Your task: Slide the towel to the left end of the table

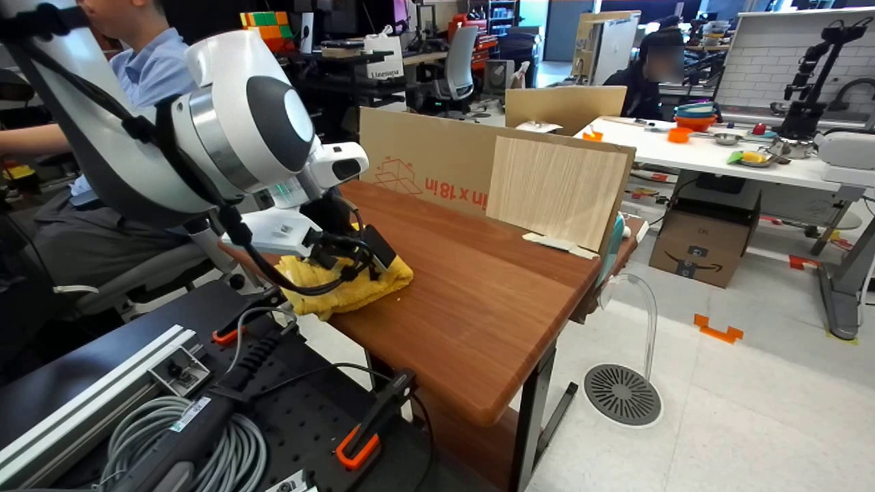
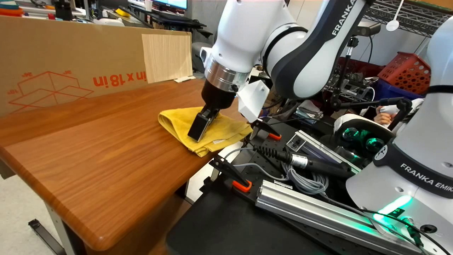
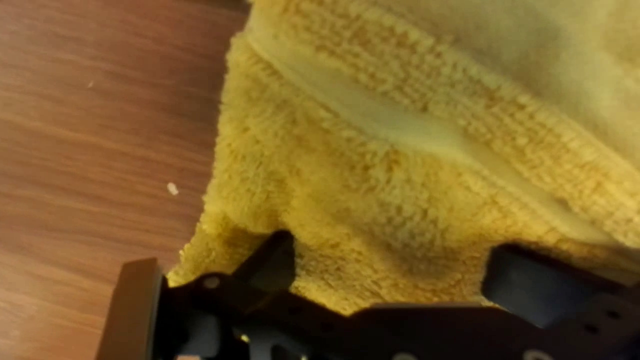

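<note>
In an exterior view, the folded yellow fleecy towel (image 1: 372, 292) overhangs the brown wood-grain table (image 1: 472, 301); in an exterior view, my black two-fingered gripper (image 2: 199, 135) touches it; in the wrist view, fingers (image 3: 535, 285) spread wide, I should press evenly, dragging left.

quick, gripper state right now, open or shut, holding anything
Gripper: open, fingers set apart over the yellow towel, which shows between them; not clamped on it.
</note>
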You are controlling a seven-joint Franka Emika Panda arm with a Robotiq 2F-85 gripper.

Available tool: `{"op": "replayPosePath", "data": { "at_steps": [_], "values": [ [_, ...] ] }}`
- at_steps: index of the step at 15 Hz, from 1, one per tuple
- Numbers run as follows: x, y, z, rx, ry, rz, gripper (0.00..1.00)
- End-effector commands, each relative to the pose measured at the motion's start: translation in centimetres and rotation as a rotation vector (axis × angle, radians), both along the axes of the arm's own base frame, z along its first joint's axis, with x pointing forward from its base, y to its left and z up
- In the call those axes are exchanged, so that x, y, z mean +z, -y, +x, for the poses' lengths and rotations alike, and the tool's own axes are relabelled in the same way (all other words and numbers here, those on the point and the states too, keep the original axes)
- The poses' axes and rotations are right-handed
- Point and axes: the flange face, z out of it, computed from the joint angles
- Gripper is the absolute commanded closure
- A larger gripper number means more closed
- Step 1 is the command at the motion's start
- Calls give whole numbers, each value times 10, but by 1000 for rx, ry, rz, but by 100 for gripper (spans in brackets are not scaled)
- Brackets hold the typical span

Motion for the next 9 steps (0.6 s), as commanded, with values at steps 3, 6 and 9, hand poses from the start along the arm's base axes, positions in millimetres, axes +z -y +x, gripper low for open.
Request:
{"op": "replayPosePath", "data": {
  "at_steps": [3,6,9],
  "values": [
    [-36,-25,-35,-29,-103,171,0],
    [-37,-78,-3,-133,-114,259,0],
    [-7,-126,43,-255,-121,366,0]
  ]
}}
